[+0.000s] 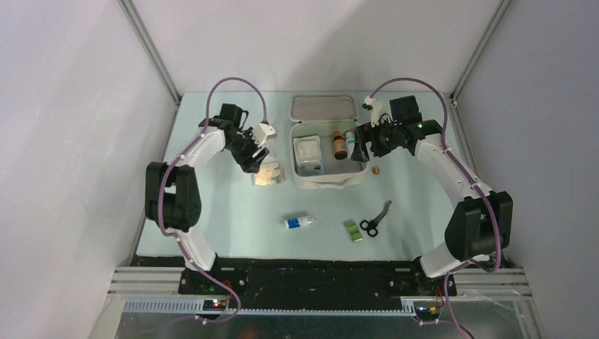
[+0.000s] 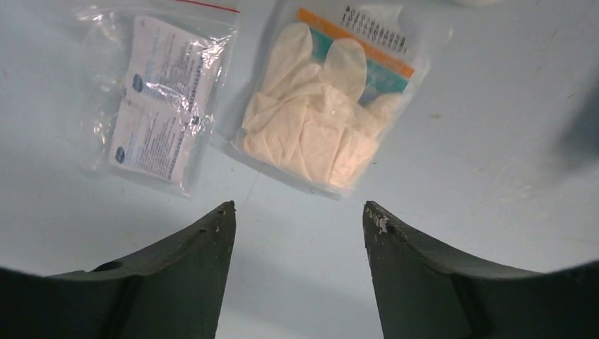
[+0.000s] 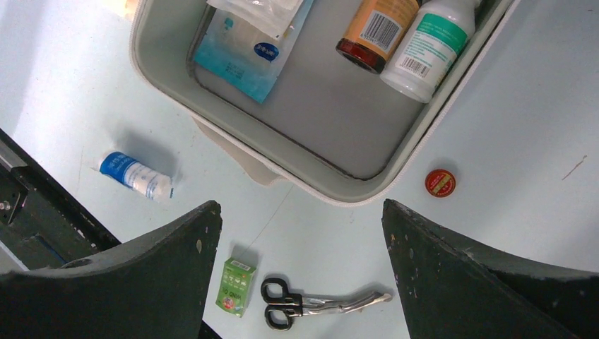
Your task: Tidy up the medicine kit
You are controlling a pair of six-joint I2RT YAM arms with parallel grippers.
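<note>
Medicine kit (image 1: 330,181): open at table centre, lid back at 12 o'clock.
Glove packet (image 2: 318,120): outside the kit, at its 9 o'clock. Lies at 12 o'clock from left gripper (image 2: 298,206), long axis 1–7 o'clock. Left gripper spread wide, empty; nearer arm.
Right gripper (image 3: 302,205): wide, empty, above the kit's rim.

White-shelled left arm (image 1: 205,145) and right arm (image 1: 441,166), black joint housings (image 1: 173,198), looping purple cables (image 1: 236,79); dark wedge-shaped fingers (image 2: 191,282) form the jaws, tips scuffed.
</note>
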